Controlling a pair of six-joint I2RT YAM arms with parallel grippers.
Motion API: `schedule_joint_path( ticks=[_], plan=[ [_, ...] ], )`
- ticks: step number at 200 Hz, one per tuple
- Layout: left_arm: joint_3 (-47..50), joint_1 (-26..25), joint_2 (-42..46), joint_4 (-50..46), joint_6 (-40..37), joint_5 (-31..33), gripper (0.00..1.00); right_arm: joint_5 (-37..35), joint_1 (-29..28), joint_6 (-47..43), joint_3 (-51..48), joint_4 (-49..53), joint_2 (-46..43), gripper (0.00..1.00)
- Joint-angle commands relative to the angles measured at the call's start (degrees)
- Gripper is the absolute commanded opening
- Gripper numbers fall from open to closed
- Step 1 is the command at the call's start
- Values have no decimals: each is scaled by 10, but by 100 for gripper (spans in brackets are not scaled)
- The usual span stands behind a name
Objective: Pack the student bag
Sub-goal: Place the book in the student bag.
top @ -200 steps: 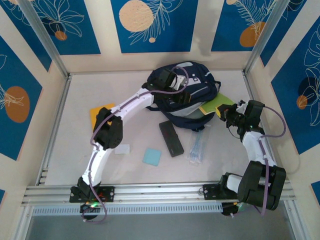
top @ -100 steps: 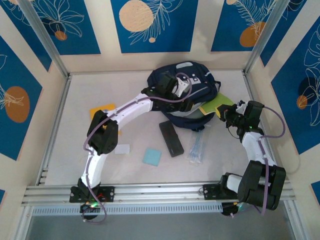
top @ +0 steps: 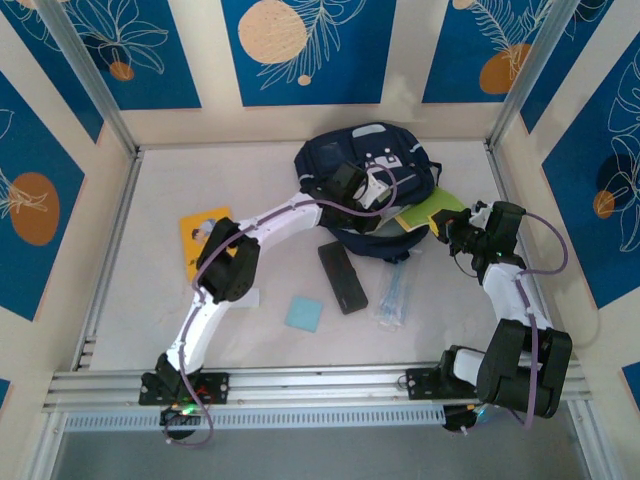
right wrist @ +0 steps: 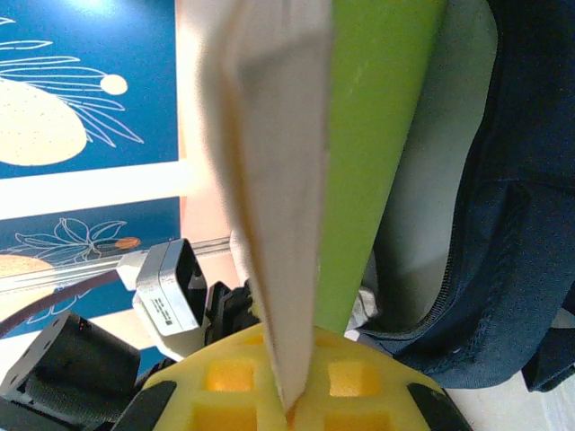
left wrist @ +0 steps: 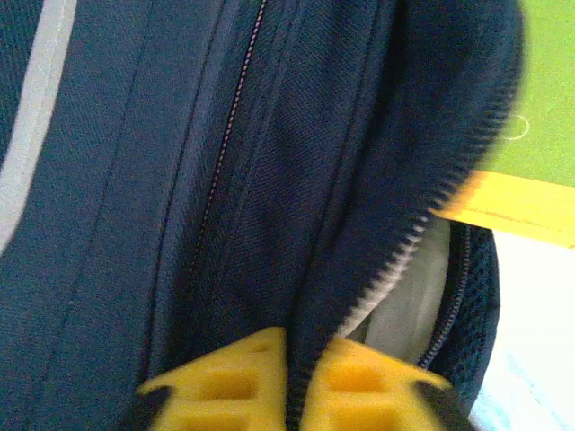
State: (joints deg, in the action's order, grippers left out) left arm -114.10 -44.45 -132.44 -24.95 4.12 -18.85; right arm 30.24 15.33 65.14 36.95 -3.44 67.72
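1. The large navy-blue fabric student bag (top: 320,160) lies at the far middle of the pale surface (top: 150,290). Its main zip is parted over a light lining.
2. The left fingers (left wrist: 225,386) are clenched on the woven zip-edge flap, apparently holding the mouth open.
3. The right fingers (right wrist: 225,377) pinch a thin, stiff green book (top: 432,210) with a yellow edge at the bag's mouth. It looks only partly in.
4. Packing seems early. A flat black case (top: 342,277), a light-blue square pad (top: 304,313), a crinkly clear packet (top: 393,295) and an orange booklet (top: 197,235) lie outside.
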Motion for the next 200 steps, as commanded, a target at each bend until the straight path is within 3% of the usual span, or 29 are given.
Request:
schedule_joint_path(
  ticks=[1,38,79,123,150,200],
  plan=[
    [-40,-3,5,-23,4,8,0,30,-7,-14,3,-27,-11,0],
    [-49,14,59,14,83,25,0,35,-18,-10,-26,-45,-12,0],
    [-109,19,71,16,88,35,0,15,-62,7,-55,-115,-8,0],
    [-127,20,74,25,93,35,0,-84,-134,-14,-73,-239,23,0],
    [-127,20,81,24,95,30,0,-134,-167,-8,-59,-324,104,0],
    [-122,20,100,18,101,13,0,-120,-194,90,54,-484,342,0]
  ],
)
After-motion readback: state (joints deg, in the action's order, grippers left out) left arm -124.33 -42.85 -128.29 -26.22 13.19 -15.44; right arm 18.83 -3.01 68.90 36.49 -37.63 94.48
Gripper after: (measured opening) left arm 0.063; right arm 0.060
